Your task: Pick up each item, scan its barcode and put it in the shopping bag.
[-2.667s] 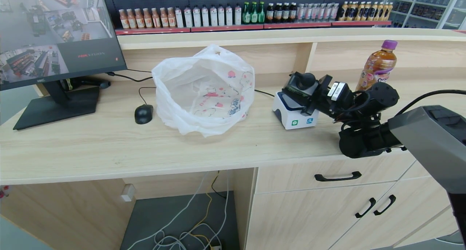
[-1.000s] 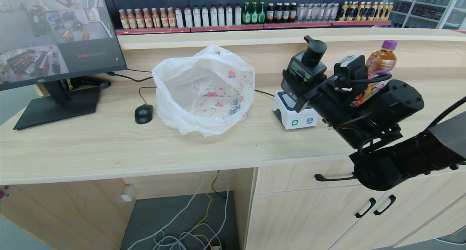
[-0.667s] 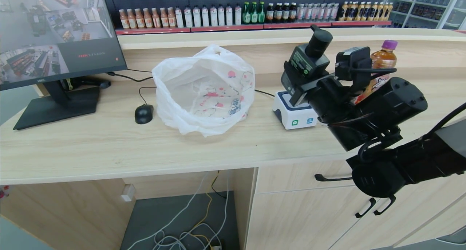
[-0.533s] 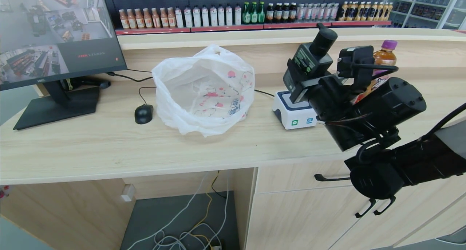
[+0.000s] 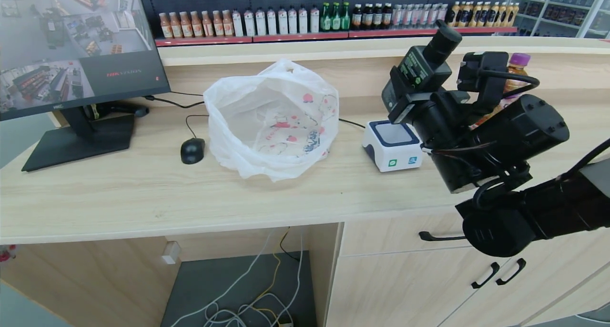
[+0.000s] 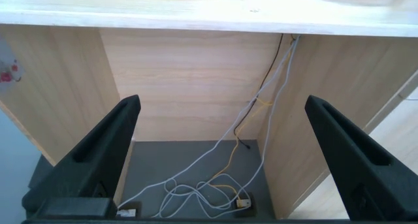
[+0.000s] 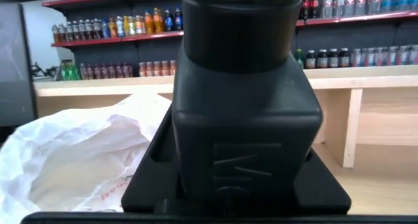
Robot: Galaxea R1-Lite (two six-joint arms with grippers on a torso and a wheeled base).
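Bright, even indoor light from overhead, no hard shadows. Head view: pale wood counter [image 5: 143,193] well lit. Soft shadows sit under the shopping bag [image 5: 274,117] and beside the scanner [image 5: 393,143]. Bag's thin plastic glows w/ light thru it. Wide-angle bend: counter edge and back ledge curve toward the frame edges. Left wrist view: cubby [image 6: 189,87] under the counter is dimmer, and the left gripper [image 6: 222,105] is a dark silhouette. Right wrist view: dark bottle [image 7: 241,119] is v. close, shaded, backlit by bright shelves [image 7: 366,2].

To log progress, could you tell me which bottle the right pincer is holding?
The black square-bodied bottle, clear of the counter; the purple-capped amber bottle stands on it.
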